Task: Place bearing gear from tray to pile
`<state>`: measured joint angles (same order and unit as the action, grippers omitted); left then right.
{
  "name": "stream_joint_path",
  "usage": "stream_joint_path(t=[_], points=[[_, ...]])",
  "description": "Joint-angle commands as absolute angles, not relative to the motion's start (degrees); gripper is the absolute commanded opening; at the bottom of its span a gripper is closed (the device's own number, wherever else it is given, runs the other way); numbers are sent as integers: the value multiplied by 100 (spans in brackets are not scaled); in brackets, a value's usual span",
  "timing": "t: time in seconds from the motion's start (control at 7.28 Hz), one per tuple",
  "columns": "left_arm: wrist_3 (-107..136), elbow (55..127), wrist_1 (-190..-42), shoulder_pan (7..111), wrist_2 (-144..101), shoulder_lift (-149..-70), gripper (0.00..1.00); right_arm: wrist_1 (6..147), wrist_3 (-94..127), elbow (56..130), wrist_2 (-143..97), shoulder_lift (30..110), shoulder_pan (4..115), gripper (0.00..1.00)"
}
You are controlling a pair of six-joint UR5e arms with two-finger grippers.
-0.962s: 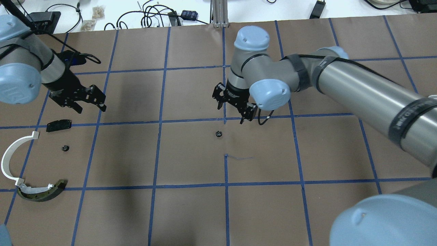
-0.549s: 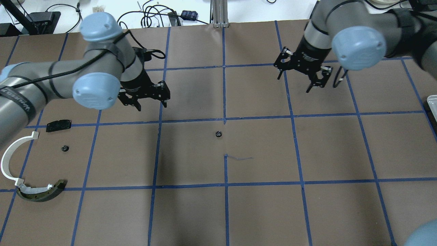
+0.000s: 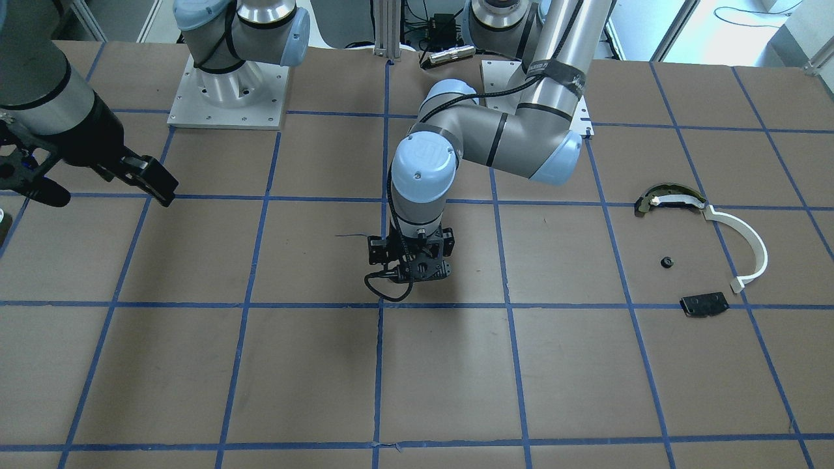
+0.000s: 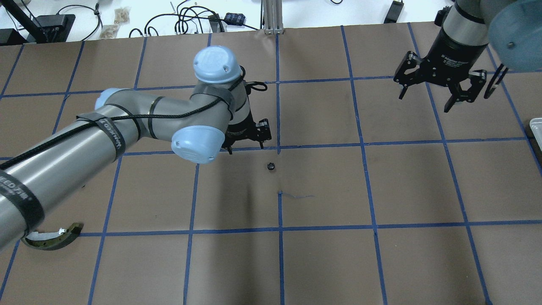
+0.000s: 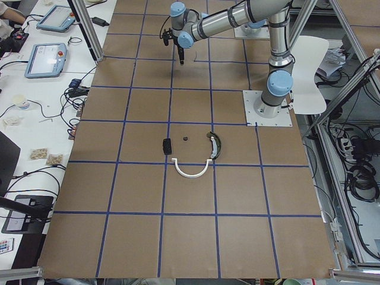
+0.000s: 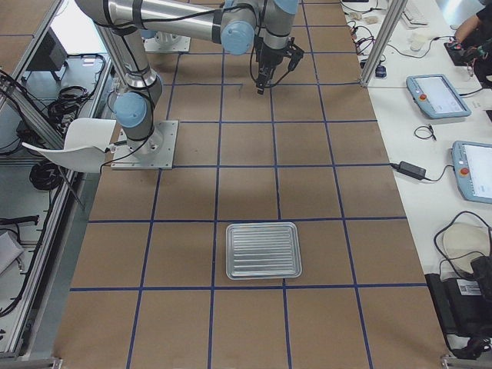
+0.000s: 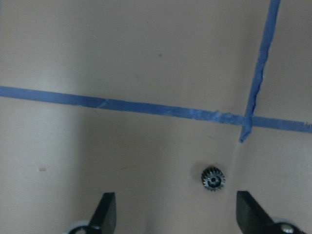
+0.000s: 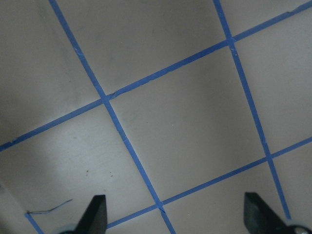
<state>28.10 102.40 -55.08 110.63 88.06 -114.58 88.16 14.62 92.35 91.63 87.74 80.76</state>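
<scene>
A small black bearing gear (image 4: 270, 166) lies on the brown table near the centre; in the left wrist view the gear (image 7: 213, 178) sits just ahead of the fingertips, nearer the right-hand one. My left gripper (image 4: 246, 145) is open and empty, low beside the gear. My right gripper (image 4: 425, 100) is open and empty, raised at the far right. The silver tray (image 6: 263, 250) looks empty. The pile holds a white curved strip (image 3: 749, 244), an olive-and-white crescent (image 3: 664, 198), a black plate (image 3: 704, 304) and another small gear (image 3: 665, 262).
Blue tape lines grid the table. In the overhead view only the tray's edge (image 4: 536, 127) shows at the right, and my left arm (image 4: 106, 131) covers most of the pile. Cables and boxes lie beyond the far edge.
My left arm has swung right from the pile side to the centre gear. My right arm has pulled away from the gear to the far right. Both grippers stay open.
</scene>
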Motion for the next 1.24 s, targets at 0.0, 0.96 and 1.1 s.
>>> stream_joint_path(t=[0.0,0.96,1.1], points=[[2892,10248,-5335,11249,8815,-11706,88,8728,1564,9255,9063,8868,8165,100],[2725,10230,-4983,11250,8868,-11971,0,8675,1537,9281,8983,8833,8719,100],[2716,10222,-4983,11250,8877,-11927,0,8666,1564,9281,8982,8859,8719,100]])
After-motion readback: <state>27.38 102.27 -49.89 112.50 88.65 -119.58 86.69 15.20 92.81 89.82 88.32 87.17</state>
